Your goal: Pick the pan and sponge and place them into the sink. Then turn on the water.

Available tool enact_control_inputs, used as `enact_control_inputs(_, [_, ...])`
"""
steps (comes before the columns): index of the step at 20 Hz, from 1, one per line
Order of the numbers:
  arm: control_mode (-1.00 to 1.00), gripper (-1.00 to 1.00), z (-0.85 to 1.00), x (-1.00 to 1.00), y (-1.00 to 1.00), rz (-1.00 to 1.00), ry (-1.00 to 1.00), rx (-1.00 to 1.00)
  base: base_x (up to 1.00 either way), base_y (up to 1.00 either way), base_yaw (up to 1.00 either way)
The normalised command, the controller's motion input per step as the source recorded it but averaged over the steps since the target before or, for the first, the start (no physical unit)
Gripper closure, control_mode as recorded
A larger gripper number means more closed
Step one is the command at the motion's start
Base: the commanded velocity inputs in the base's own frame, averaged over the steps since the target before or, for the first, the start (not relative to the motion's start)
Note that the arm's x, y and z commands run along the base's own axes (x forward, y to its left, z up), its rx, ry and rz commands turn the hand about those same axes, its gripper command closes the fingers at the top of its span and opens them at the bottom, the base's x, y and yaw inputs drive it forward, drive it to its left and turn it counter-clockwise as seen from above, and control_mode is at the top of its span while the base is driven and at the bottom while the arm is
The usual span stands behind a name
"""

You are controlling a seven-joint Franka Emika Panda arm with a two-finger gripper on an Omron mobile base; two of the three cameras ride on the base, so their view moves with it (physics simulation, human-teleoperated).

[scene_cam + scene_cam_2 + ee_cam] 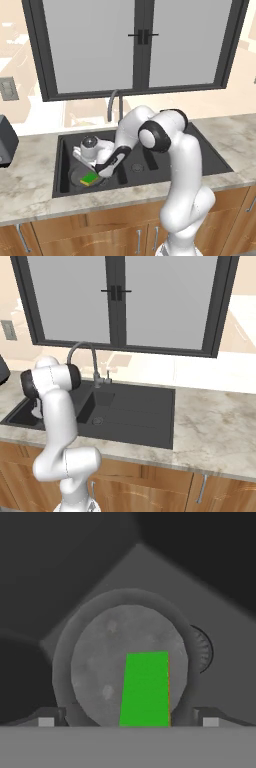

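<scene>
Since the sponge [145, 689] lies flat inside the pan [107, 657], which rests on the floor of the sink's [62, 165] large basin, the gripper [102, 170] is held spread and empty just above them, the faucet [82, 353] presumably being next.

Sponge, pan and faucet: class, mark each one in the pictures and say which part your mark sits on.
sponge [145, 689], hand view, middle of its green top.
pan [100, 657], hand view, bare mottled floor left of the sponge.
faucet [82, 346], right base view, top of its curved neck.
</scene>
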Motion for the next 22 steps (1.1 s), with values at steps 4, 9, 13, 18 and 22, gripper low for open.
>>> enact_control_inputs(4, [-1.0,-1.0,0.62,-0.04,0.13,-0.01,-0.06,-0.03,0.0,0.0,0.0])
enact_control_inputs(9, [-1.0,-1.0,0.52,-0.08,0.13,-0.05,-0.08,-0.06,0.0,0.0,0.0])
enact_control_inputs(13, [-1.0,-1.0,0.45,-0.05,0.11,-0.07,-0.08,-0.04,0.0,0.0,0.0])
enact_control_inputs(18, [-1.0,-1.0,0.5,-0.08,0.04,-0.03,-0.09,-0.07,0.0,0.0,0.0])
enact_control_inputs(22, [-1.0,-1.0,0.28,-0.05,-0.02,0.01,0.02,-0.04,0.0,0.0,0.0])
